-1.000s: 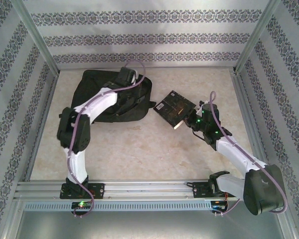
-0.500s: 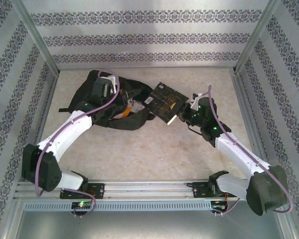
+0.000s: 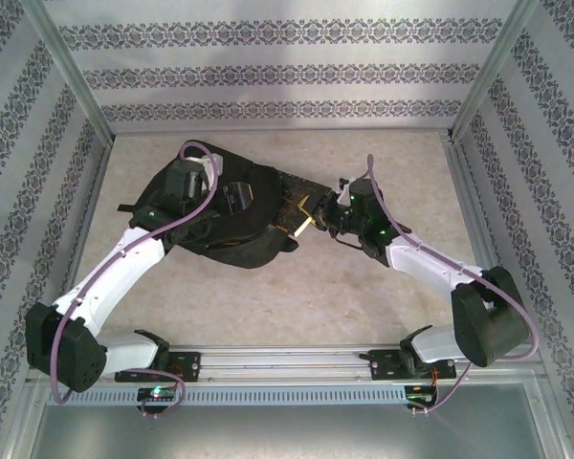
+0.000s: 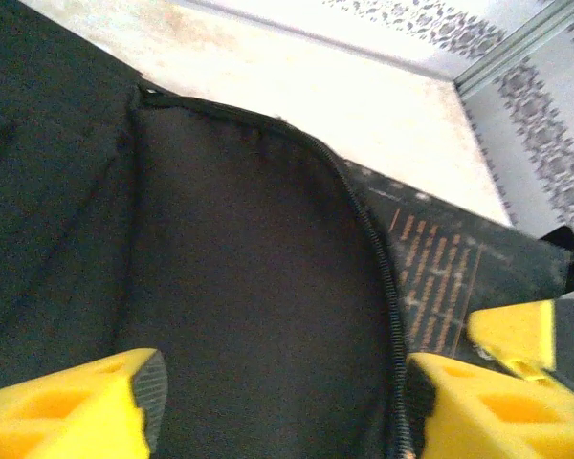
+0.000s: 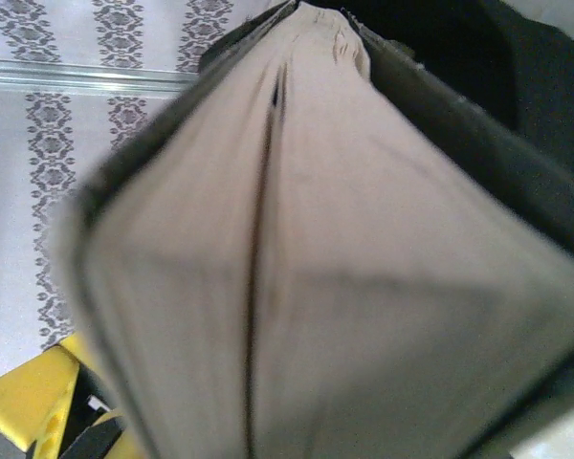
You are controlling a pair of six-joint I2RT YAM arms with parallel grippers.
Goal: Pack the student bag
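With the student bag (image 3: 225, 237) left of centre on the surface (image 3: 297, 287), its flap merely straddled by wide-open left fingers (image 4: 67, 406), the book (image 5: 297, 268) clamped in the right fingers (image 5: 24, 397) could be jammed against the zipper (image 4: 368, 225).

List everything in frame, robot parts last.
student bag: 1, black, left-centre of the table, opening toward the right
book: 1, dark cover with orange print, cream page edges, partly inside the bag's opening
table: 1, mottled beige, under everything
walls: 3, grey-white patterned, back and both sides
frame rail: 1, aluminium, near edge
left gripper: 1, yellow, jaws apart over the bag's zipper edge
right gripper: 1, yellow, jaws shut on the book's outer end
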